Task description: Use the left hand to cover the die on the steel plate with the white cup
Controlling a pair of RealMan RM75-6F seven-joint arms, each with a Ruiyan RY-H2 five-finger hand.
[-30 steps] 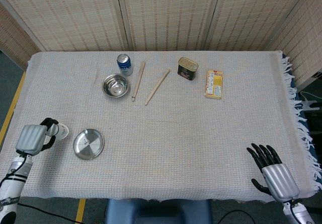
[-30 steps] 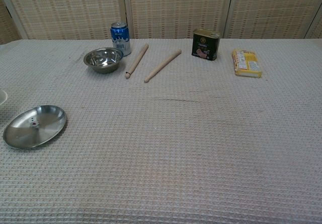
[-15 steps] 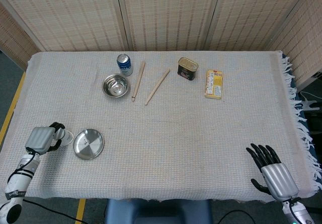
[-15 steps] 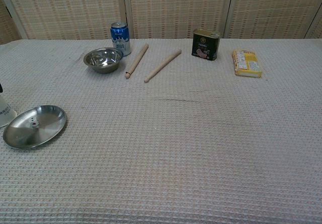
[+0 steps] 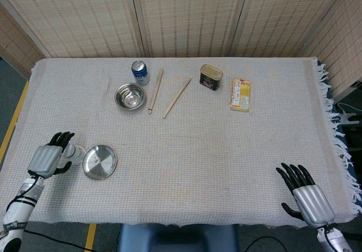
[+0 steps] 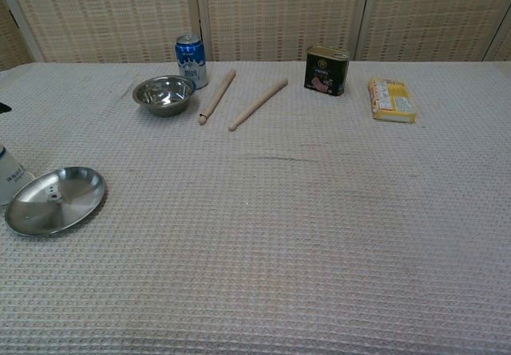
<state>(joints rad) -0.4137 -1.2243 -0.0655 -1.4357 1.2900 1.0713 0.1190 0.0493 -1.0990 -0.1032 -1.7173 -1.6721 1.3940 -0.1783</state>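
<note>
The steel plate (image 5: 99, 162) lies at the front left of the table, and the small white die (image 6: 53, 196) sits on it near the middle. The white cup (image 5: 76, 152) stands mouth-down on the cloth, touching the plate's left rim; the chest view shows the cup (image 6: 9, 181) at its left edge. My left hand (image 5: 50, 157) is right beside the cup on its left. Its fingers are spread and lifted off the cup, and one dark fingertip (image 6: 4, 108) shows well above it. My right hand (image 5: 305, 194) lies open at the front right edge, holding nothing.
At the back stand a steel bowl (image 5: 130, 96), a blue can (image 5: 139, 72), two wooden sticks (image 5: 176, 97), a dark tin (image 5: 211, 77) and a yellow packet (image 5: 241, 94). The plate (image 6: 54, 200) is well in from the table's left edge.
The left hand carried the cup toward me to the plate's left rim; it now stands mouth-down on the cloth. The fingers have spread away from it. The right hand stayed put.
</note>
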